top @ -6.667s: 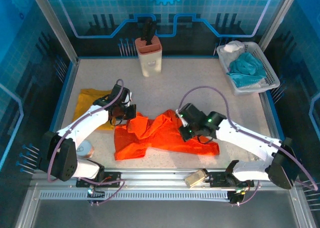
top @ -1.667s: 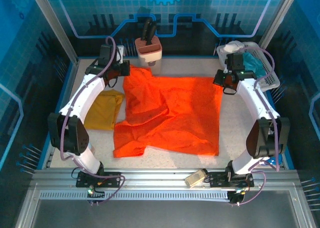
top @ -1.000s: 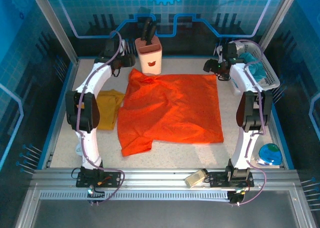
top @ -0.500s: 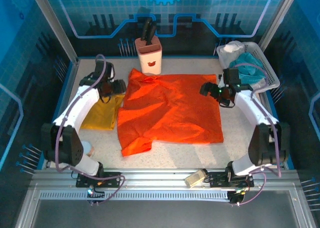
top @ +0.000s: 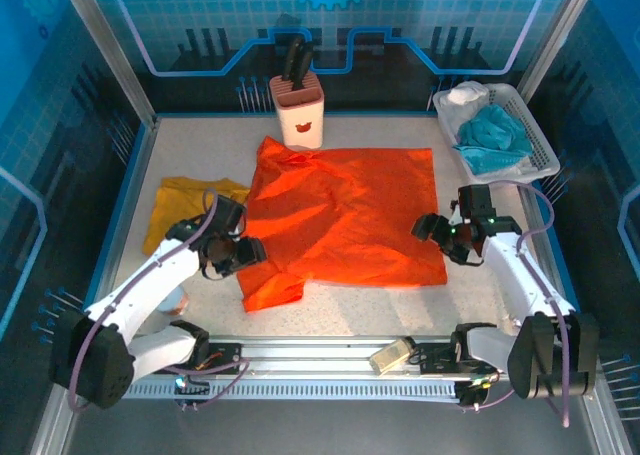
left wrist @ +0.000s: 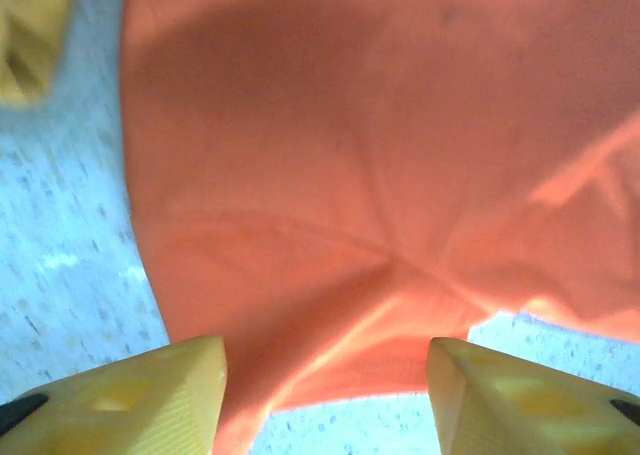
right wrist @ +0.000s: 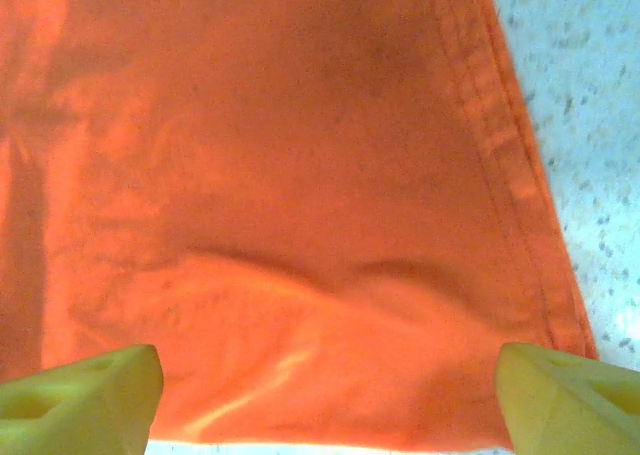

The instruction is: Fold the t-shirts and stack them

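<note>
Top external shows the orange t-shirt lying flat mid-table, with the mustard t-shirt folded flat at its left. My left gripper and right gripper hover, fingers spread, at the orange one's near corners. Uneven pinches could skew my fold.

No text, label, brand or number can be read anywhere.

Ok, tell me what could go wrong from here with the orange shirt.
1. The left gripper hangs open over the sleeve of the orange shirt; it might pinch only the sleeve, skewing the fold.
2. Raised wrinkles lie just ahead of the open right gripper, so creases could get folded in.
3. The other sleeve sits close to the knife block; dragging the shirt may nudge it.
</note>
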{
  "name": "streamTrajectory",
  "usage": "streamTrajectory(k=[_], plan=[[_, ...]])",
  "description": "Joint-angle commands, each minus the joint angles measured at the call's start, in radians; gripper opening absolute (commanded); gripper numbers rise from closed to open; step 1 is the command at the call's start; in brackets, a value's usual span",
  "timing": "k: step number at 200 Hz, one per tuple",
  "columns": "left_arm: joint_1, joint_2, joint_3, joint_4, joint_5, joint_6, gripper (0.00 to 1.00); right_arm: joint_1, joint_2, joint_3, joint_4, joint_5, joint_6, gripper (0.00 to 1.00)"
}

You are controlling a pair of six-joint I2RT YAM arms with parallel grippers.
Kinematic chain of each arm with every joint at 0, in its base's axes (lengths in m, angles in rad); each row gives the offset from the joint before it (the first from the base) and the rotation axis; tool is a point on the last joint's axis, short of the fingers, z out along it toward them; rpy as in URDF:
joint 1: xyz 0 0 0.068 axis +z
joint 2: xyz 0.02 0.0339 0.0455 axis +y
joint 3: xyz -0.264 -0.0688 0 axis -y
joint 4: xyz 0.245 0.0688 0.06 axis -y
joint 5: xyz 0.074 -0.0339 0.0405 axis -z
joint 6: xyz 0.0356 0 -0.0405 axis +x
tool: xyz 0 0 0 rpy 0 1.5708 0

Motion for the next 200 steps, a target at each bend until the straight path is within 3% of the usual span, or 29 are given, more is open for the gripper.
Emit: streamTrajectory(k=[1,39,72,116,200], plan=[[-0.062,-0.070,-0.068,-0.049,0.005,-0.169,0.51,-0.009,-0.037,-0.033,-0.073,-0.078,0.048,0.85],[-0.189,-0.161,-0.216,-0.012,-0.030,-0.340,0.44,-0.010,-0.106,-0.129,-0.120,-0.002,0.091,0.64],[-0.262,-0.172,-0.256,-0.008,-0.097,-0.405,0.49,-0.011,-0.125,-0.168,-0.120,0.014,0.103,0.64],[-0.271,-0.162,-0.273,0.001,-0.145,-0.386,0.55,-0.011,-0.125,-0.228,-0.082,0.060,0.132,0.64],[-0.269,-0.091,-0.277,0.181,-0.205,-0.319,0.48,-0.017,0.034,-0.272,0.098,0.083,0.172,0.60]])
